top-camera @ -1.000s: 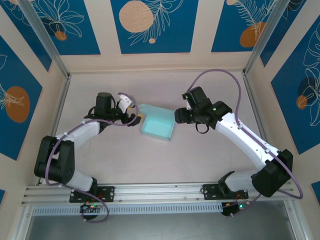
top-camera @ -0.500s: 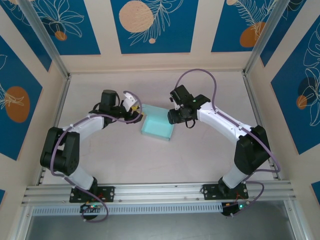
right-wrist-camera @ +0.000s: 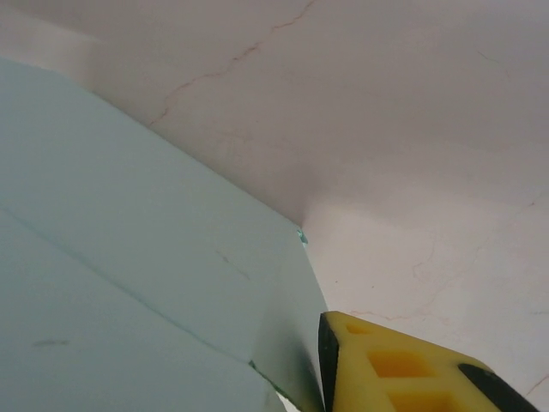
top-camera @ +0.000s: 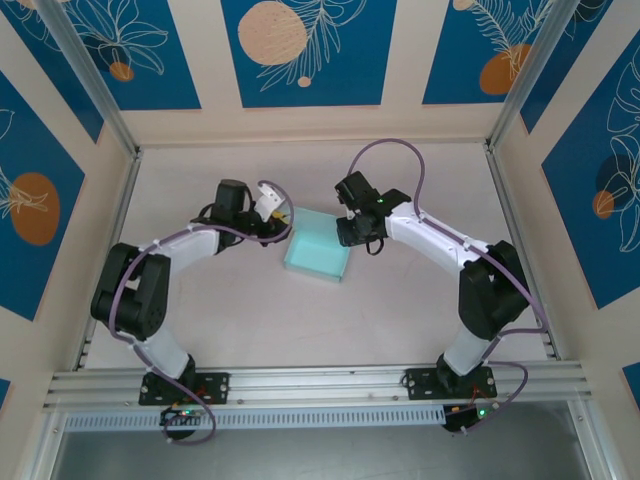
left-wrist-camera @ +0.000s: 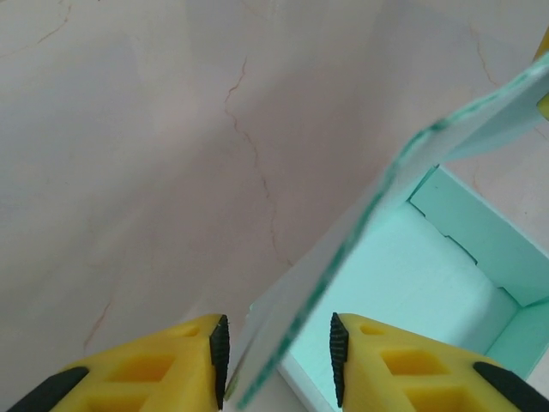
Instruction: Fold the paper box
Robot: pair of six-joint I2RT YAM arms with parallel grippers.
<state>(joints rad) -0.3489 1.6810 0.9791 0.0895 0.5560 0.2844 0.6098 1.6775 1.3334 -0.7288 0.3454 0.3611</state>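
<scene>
Ideally, the left end effector [left-wrist-camera: 279,343], standing half-open astride a raised flap [left-wrist-camera: 369,215] of the paper box [top-camera: 318,250] mid-frame on the worktop [top-camera: 250,310], should be pinching squarely without creasing, while the right end effector [top-camera: 346,233], its gap partly open, is touching the other side.

Pale marbled counter [top-camera: 250,320] with thin reddish veins, boxed in by beige walls [top-camera: 402,60] carrying blue panels [top-camera: 340,70] of orange discs and white leaves
</scene>
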